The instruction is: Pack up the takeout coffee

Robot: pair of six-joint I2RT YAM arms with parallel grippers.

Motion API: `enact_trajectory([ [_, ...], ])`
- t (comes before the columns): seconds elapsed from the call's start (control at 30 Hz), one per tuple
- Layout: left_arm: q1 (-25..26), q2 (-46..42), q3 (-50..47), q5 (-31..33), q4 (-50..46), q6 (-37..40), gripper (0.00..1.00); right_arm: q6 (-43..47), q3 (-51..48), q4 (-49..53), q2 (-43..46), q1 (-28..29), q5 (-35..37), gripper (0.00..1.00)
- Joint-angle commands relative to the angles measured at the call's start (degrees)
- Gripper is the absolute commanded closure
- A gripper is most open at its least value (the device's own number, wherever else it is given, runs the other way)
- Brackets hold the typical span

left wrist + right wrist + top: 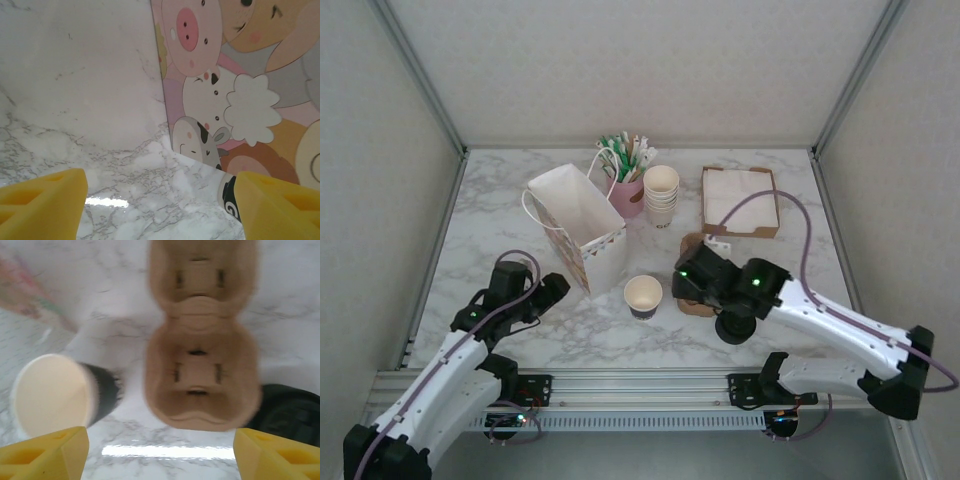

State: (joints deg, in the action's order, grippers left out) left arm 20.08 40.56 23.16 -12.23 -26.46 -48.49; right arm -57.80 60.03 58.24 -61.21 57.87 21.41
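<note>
**A:** Bag (240, 75) print?
**B:** I logged pastel cartoon animals: pink pig, black-and-white cow, white sheep. The table (140, 180) under it is white marble with grey veins.
**A:** Right of the bag?
**B:** Cup (643, 293): cream inside, dark band at the base. Carrier (200, 365) beyond: tan cardboard. Behind the bag: pink holder (629, 195), green-and-white straws (623, 155). On my right gripper (160, 452), the fingers (47, 452) are yellow.

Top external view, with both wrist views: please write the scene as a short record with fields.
paper bag: upright, open at the top
single cup: upright, no lid, to the right of the paper bag
cup carrier: empty, lying flat, right of the single cup
cup stack: at the back, beside the pink holder
left hand: open, empty, facing the paper bag
right hand: open, empty, over the cup carrier
</note>
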Motion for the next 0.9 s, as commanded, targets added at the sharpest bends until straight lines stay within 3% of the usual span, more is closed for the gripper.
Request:
enact_trajectory([
  [0.0,1.98,1.65,-0.58,1.71,2.95,-1.03,0.23,-7.12,-5.11,7.77,3.93,-4.24,2.85,0.23],
  [0.23,5.0,4.7,-0.22,2.87,4.58,-1.31,0.24,-10.67,-14.51,6.54,12.8,-12.15,-1.14,0.2],
  [0.4,6.44,5.25,-0.15,4.22,5.28,-2.11,0.24,-10.42,-17.86,6.1,11.96,-16.64,-5.51,0.21],
  [0.87,7.61,6.11,0.57,5.2,5.24,-2.41,0.24,-8.74,-23.15,0.11,9.81,-21.35,-10.96,0.21],
])
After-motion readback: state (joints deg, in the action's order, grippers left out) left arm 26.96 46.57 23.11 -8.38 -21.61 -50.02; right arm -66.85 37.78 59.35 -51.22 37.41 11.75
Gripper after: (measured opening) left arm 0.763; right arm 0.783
